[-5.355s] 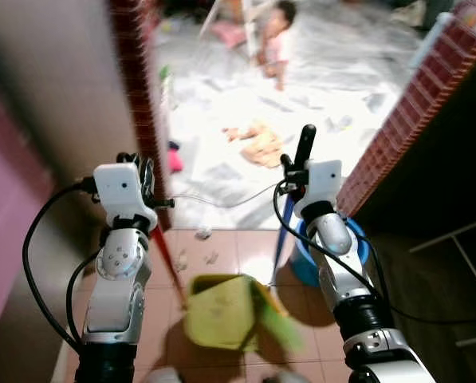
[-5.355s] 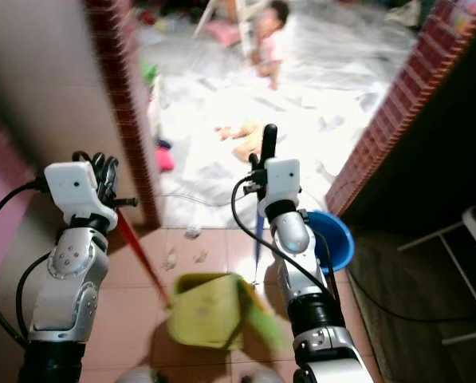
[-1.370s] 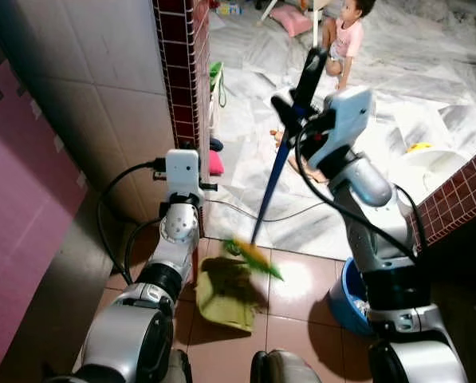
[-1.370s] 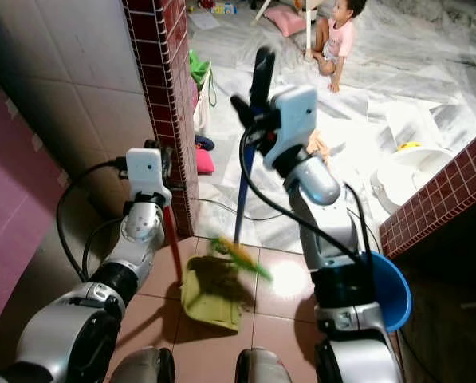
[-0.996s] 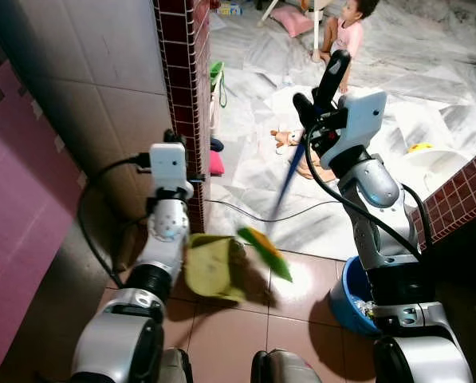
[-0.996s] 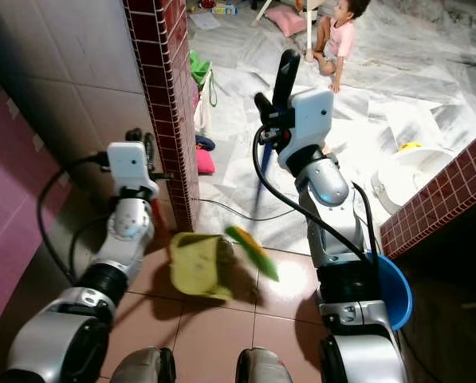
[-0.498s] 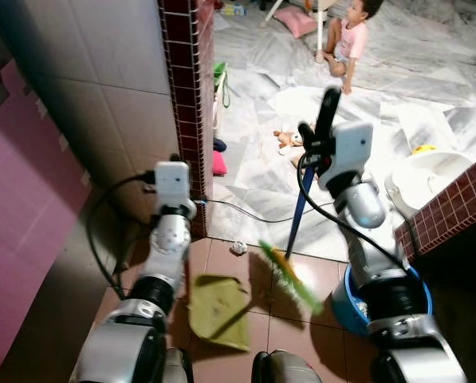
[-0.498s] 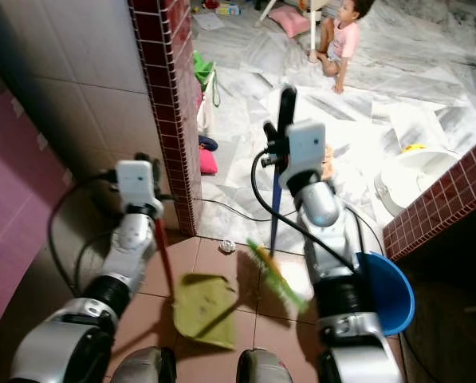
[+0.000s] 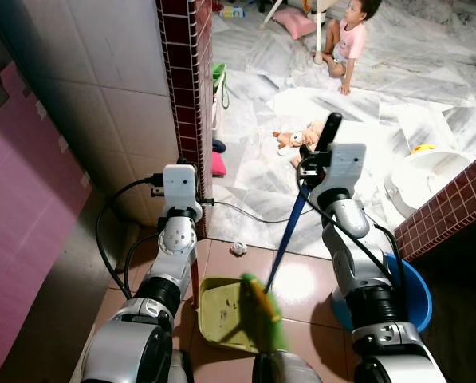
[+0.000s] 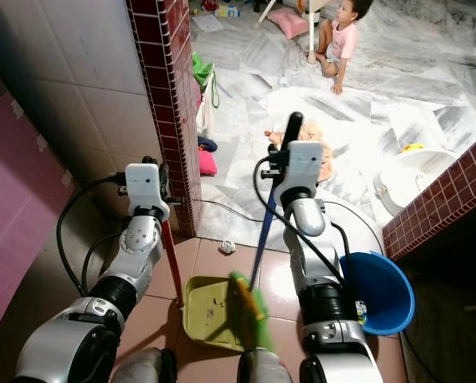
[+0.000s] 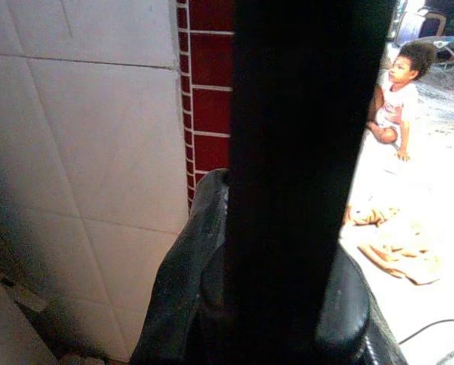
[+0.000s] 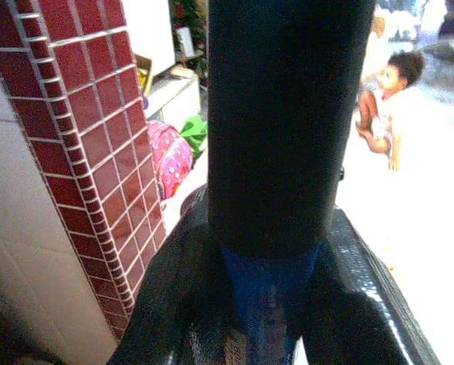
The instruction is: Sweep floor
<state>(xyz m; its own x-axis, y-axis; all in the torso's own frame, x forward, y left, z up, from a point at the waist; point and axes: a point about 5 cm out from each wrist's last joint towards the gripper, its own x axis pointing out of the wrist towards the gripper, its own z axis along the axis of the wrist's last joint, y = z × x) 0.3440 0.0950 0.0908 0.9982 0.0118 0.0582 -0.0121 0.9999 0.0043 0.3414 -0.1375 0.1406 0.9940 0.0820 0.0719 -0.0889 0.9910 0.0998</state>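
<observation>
My right gripper (image 9: pixel 316 156) is shut on the broom's black grip (image 12: pixel 284 114), held chest-high over the doorway. The blue shaft (image 9: pixel 289 238) slants down and left to the green bristles (image 9: pixel 261 308), which hang blurred over the yellow-green dustpan (image 10: pixel 210 317). The dustpan lies on the terracotta tiles in front of my feet with specks of dirt inside. Its red handle (image 10: pixel 171 260) rises to my left gripper (image 9: pixel 181 165), shut on the handle's dark top (image 11: pixel 295 152) beside the brick pillar. A small crumpled scrap (image 9: pixel 238 248) lies on the tile just beyond the pan.
The red brick pillar (image 9: pixel 188 88) and tiled wall stand close on the left. A blue basin (image 10: pixel 379 291) sits at my right foot beside a low brick wall (image 9: pixel 453 211). Beyond, a child (image 9: pixel 348 40) sits on marble floor with a doll (image 9: pixel 293 138) and a cable (image 9: pixel 245 214).
The broom head swung left from the right of the dustpan to over it. My right gripper came down and back slightly. The dustpan settled flat, a little nearer my feet.
</observation>
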